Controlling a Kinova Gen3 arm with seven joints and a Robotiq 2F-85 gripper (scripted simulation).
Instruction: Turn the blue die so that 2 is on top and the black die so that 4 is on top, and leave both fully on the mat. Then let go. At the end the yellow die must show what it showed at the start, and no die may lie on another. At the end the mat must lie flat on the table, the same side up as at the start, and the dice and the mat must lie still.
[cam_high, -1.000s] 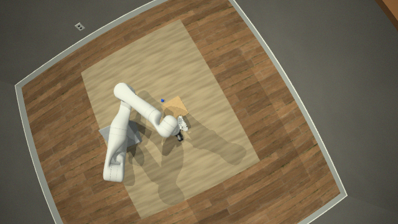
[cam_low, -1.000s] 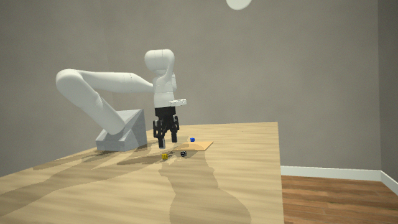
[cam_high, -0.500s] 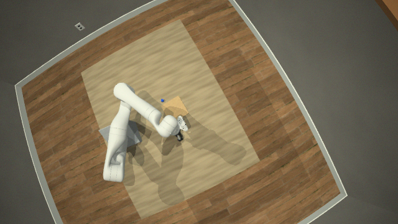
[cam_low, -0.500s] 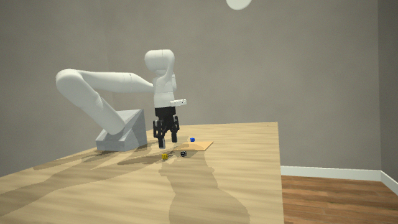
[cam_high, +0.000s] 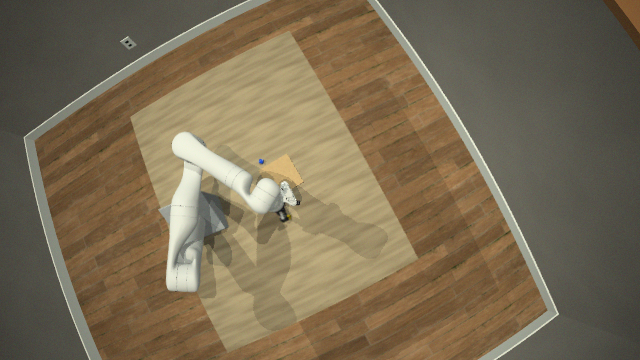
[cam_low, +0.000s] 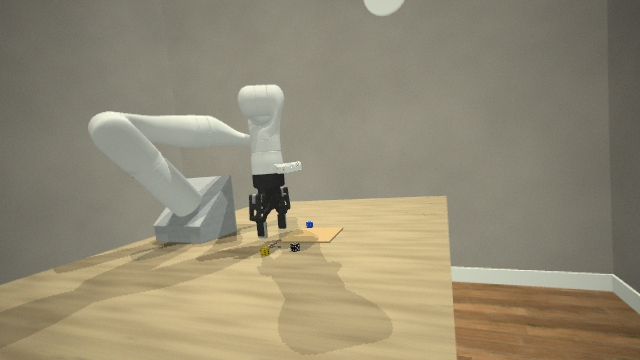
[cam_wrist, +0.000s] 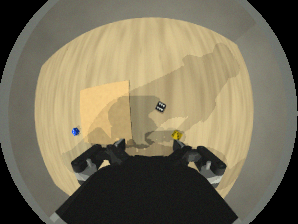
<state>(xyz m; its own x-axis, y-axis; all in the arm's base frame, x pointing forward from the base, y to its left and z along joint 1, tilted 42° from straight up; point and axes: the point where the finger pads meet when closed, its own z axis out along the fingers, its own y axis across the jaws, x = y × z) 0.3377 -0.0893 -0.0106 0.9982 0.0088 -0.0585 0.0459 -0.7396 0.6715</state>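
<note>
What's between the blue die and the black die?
The mat lies between the blue die and the black die, with bare table either side of it. The wrist view shows this best.
</note>
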